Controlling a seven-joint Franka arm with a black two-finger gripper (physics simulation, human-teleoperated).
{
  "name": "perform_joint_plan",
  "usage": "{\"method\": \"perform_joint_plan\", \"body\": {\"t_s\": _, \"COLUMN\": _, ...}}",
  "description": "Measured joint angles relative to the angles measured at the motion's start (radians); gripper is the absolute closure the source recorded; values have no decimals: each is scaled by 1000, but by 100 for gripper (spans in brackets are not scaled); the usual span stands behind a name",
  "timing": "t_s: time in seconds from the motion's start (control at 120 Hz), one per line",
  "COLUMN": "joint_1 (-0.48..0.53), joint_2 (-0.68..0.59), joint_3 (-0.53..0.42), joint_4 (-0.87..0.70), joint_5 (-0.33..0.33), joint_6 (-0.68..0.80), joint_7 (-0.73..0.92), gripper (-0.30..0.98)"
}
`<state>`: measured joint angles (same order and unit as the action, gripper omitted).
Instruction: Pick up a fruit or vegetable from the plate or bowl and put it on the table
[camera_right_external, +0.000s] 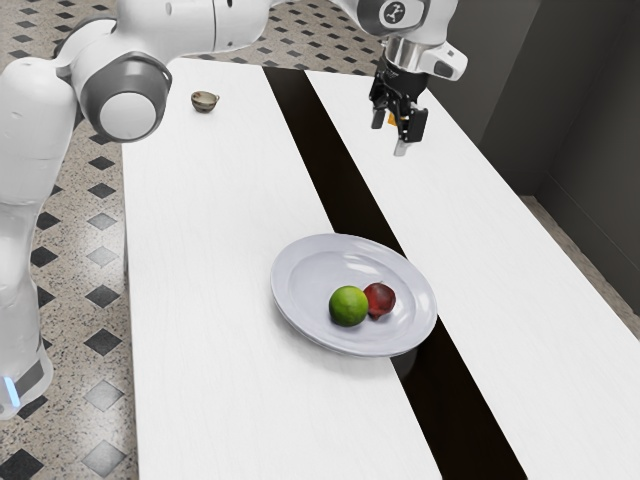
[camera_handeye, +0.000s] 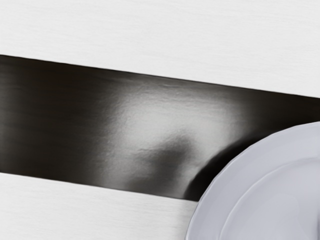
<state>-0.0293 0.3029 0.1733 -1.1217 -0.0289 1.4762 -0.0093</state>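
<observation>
My gripper (camera_right_external: 396, 130) is over the table's far part in the exterior view, well away from the plate, with its fingers apart. A small orange thing (camera_right_external: 393, 120) shows behind the fingers, mostly hidden by them; I cannot tell what it is. The pale grey plate (camera_right_external: 298, 306) holds a green lime-like fruit (camera_right_external: 348, 306) and a dark red round fruit (camera_right_external: 380, 299), side by side. In the wrist view part of the plate (camera_handeye: 212, 215) appears, its fruits out of sight.
A small patterned bowl (camera_right_external: 204, 102) stands at the far left of the white table (camera_right_external: 210, 220) in the exterior view. A black strip (camera_right_external: 325, 155) runs along the table and passes under the plate. Dark panels rise beyond the table's right edge.
</observation>
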Motion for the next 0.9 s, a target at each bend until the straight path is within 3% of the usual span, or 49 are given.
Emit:
{"method": "perform_joint_plan", "body": {"t_s": 0.433, "joint_1": 14, "joint_2": -16, "joint_3": -12, "joint_4": 0, "joint_5": -11, "joint_6": -8, "joint_7": 7, "gripper": 0}}
{"method": "perform_joint_plan", "body": {"t_s": 0.575, "joint_1": 11, "joint_2": -84, "joint_3": -152, "joint_4": -23, "joint_5": -1, "joint_6": -60, "joint_7": 54, "gripper": 0}}
{"method": "perform_joint_plan", "body": {"t_s": 0.683, "joint_1": -1, "joint_2": -281, "joint_3": -308, "joint_4": -256, "joint_5": 47, "joint_6": -62, "joint_7": 85, "gripper": 0}}
{"method": "perform_joint_plan", "body": {"t_s": 0.767, "joint_1": -38, "joint_2": -357, "joint_3": -398, "joint_4": -389, "joint_5": 70, "joint_6": -42, "joint_7": 105, "gripper": 0}}
{"method": "perform_joint_plan", "body": {"t_s": 0.9, "joint_1": -18, "joint_2": -468, "joint_3": -445, "joint_4": -542, "joint_5": 89, "joint_6": 8, "joint_7": 133, "gripper": 0}}
